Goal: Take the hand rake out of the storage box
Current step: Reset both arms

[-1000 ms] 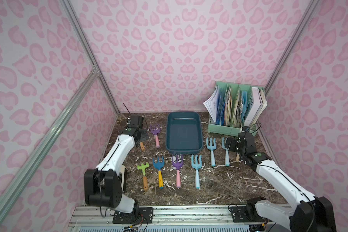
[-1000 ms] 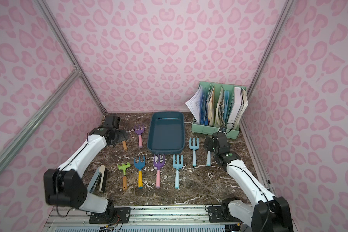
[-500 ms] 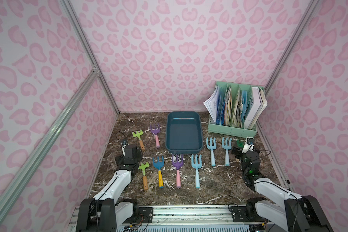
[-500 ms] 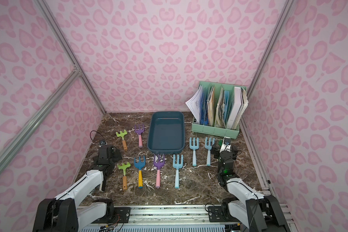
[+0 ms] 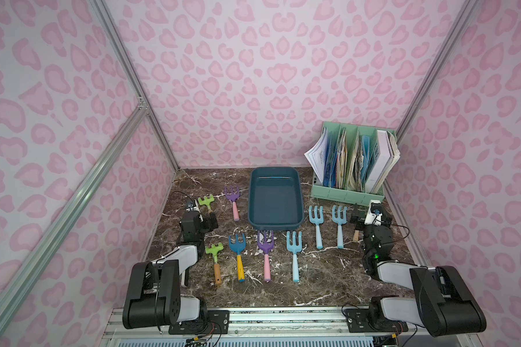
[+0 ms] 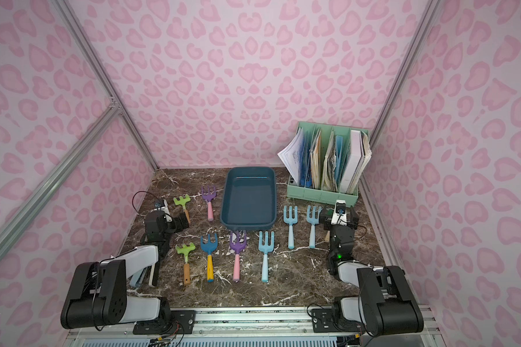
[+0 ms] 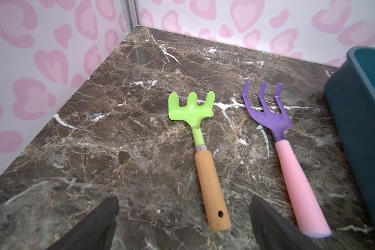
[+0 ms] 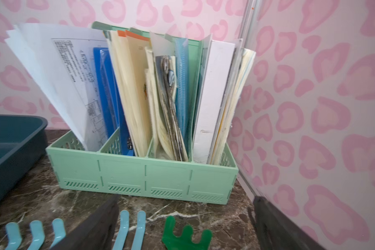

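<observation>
top views: high, front, looking down, whole table (image 5: pixel 328 279) | wrist views: low, close, facing back wall (image 5: pixel 253 90)

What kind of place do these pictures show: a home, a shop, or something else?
Probably a staged robot test booth. Pink patterned walls on aluminium posts enclose a small marble table, two arms stand on a rail at its edge, and coloured rakes lie in neat rows beside a tray.
</observation>
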`<state>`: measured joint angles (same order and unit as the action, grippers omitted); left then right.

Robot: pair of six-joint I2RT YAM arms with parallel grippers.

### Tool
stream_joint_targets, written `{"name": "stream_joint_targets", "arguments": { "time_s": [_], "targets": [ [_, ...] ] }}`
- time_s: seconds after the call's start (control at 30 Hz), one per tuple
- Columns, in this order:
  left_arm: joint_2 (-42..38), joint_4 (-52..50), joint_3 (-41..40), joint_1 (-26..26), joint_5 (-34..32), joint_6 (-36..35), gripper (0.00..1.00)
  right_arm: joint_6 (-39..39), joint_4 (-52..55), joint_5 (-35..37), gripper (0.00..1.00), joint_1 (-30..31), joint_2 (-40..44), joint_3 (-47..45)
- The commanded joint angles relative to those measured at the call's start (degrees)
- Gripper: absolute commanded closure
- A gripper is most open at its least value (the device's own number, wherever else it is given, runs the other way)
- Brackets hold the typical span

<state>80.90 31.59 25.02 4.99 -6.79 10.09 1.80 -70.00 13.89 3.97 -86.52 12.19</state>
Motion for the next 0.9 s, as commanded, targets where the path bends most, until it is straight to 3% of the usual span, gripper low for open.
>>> {"name": "stream_joint_targets", "arguments": {
  "time_s": [0.0, 0.07, 0.13, 0.87],
  "targets": [
    [3.39, 5.72, 1.36, 0.27, 6.14, -3.41, 0.02, -2.91, -1.13, -10.45, 0.03, -3.15, -1.57, 1.5],
    [7.72, 10.2, 1.42, 0.39, 11.95, -7.13, 0.01, -3.1, -3.06, -11.01, 0.02, -3.49, -2.35, 1.12],
    [7.56, 10.01, 1.3, 0.3, 12.33, -7.07, 0.01, -3.07, 0.47, -11.32, 0.01, -3.68, -1.41, 1.95],
    [7.2, 8.53, 1.88, -1.28, 9.76, -7.82, 0.02, -3.21, -0.32, -11.43, 0.01, -3.79, -1.28, 1.61]
  ]
}}
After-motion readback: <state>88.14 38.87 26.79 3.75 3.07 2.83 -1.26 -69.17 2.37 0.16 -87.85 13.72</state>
